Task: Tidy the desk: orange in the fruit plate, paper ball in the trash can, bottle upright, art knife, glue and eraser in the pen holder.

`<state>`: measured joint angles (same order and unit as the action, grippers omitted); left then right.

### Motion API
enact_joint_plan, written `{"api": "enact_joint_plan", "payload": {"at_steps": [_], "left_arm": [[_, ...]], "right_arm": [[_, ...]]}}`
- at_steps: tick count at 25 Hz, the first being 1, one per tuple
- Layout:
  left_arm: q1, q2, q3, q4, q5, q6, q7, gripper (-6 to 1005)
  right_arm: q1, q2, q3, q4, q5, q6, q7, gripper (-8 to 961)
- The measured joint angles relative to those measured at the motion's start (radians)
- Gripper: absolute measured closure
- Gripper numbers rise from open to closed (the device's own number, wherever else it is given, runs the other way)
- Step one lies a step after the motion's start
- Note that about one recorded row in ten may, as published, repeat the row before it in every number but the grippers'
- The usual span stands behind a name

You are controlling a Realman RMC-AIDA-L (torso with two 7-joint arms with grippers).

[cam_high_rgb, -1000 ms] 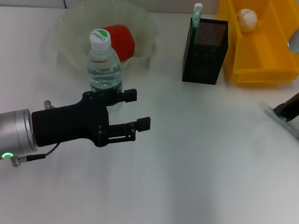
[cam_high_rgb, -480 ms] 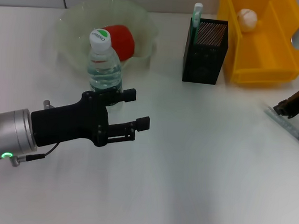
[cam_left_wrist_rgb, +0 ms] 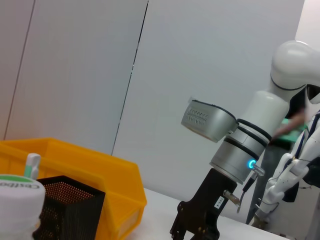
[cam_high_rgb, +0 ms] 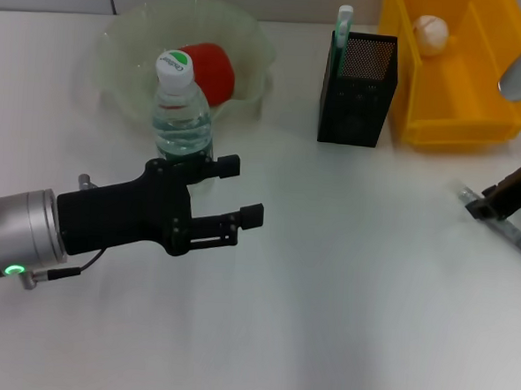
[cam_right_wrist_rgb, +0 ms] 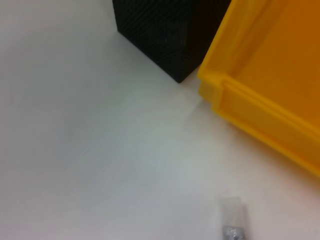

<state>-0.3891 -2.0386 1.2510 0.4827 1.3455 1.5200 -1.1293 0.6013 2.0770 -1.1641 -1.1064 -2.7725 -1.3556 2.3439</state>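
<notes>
Right gripper (cam_high_rgb: 488, 205): low over the knife (cam_high_rgb: 506, 229), finger state unclear.
Left gripper (cam_high_rgb: 241, 192): fingers apart, just before the upright bottle (cam_high_rgb: 182, 115).

Illumination is bright, even and diffuse across the head view. The white table (cam_high_rgb: 343, 297) shows only soft, faint shadows beneath the left gripper (cam_high_rgb: 243, 194) and beside the pen holder (cam_high_rgb: 360, 77). The right wrist view is blurred throughout. No strong glare appears.

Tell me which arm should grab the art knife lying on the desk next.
Right, probably. The right gripper is already at the art knife; the left gripper hovers beside the bottle.
</notes>
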Motion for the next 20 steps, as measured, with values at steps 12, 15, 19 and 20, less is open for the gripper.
{"api": "enact_joint_plan", "payload": {"at_steps": [12,15,19,20], "left_arm": [[0.002,-0.002,-0.001,-0.001,0.001,0.0,0.002,201],[0.002,-0.002,-0.002,-0.001,0.001,0.0,0.003,201],[0.004,-0.002,-0.002,-0.001,0.001,0.0,0.002,201],[0.005,-0.002,-0.002,-0.001,0.001,0.0,0.002,201]], "right_arm": [[0.005,0.0,0.0,0.034,0.002,0.015,-0.01,713],[-0.002,0.002,0.007,0.012,0.018,0.008,-0.011,777],[-0.044,0.001,0.042,-0.107,0.136,-0.04,-0.037,815],[-0.062,0.001,0.064,-0.154,0.185,-0.05,-0.053,816]]}}
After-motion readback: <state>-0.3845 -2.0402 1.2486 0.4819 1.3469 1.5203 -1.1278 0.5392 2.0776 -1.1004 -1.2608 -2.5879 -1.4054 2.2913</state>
